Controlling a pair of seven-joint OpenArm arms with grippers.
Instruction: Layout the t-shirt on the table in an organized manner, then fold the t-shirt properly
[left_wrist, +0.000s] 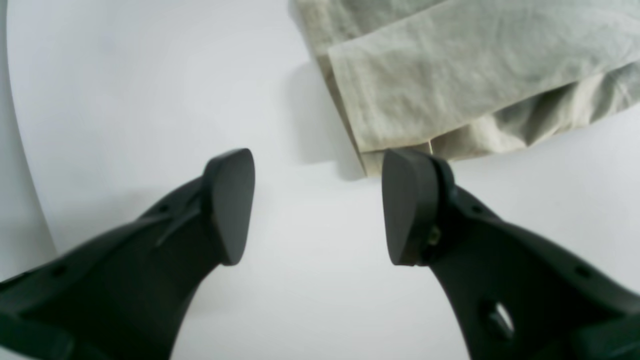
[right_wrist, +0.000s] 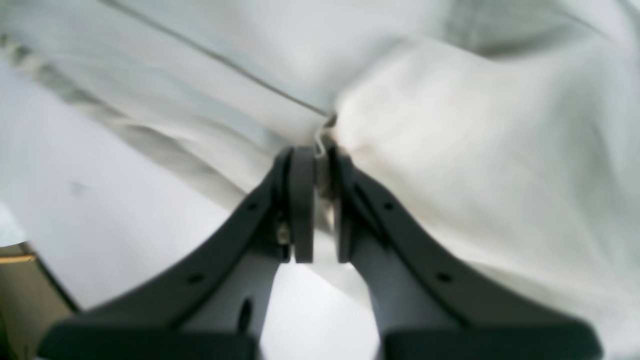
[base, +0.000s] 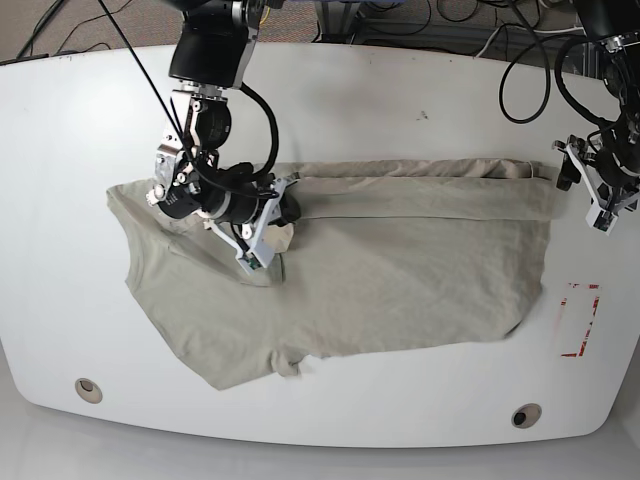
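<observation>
In the base view, the t-shirt (base: 400, 270) is seen spread across the middle of the white glossy tabletop (base: 400, 90), a wrinkled beige cotton shape running from the left of the frame to just short of the right edge. Its upper edge is folded over into a long flat band. At the left of centre, the right pincer (base: 262, 232) is set down on the cloth; in the right wrist view its dark pads (right_wrist: 301, 210) are pressed nearly together, with a thin ridge of the fabric (right_wrist: 450, 150) pinched between them beside a seam line. Two round grommet holes (base: 88, 389) are visible along the lower rim, and a red tape rectangle (base: 578, 320) lies at the lower right, just beyond the hem. At the far right, the left pincer (base: 590, 190) is held beside the folded corner; in the left wrist view it (left_wrist: 320, 205) is spread wide over bare tabletop (left_wrist: 125, 75), the layered corner of the shirt (left_wrist: 450, 75) lying just past one fingertip (left_wrist: 405, 210).
</observation>
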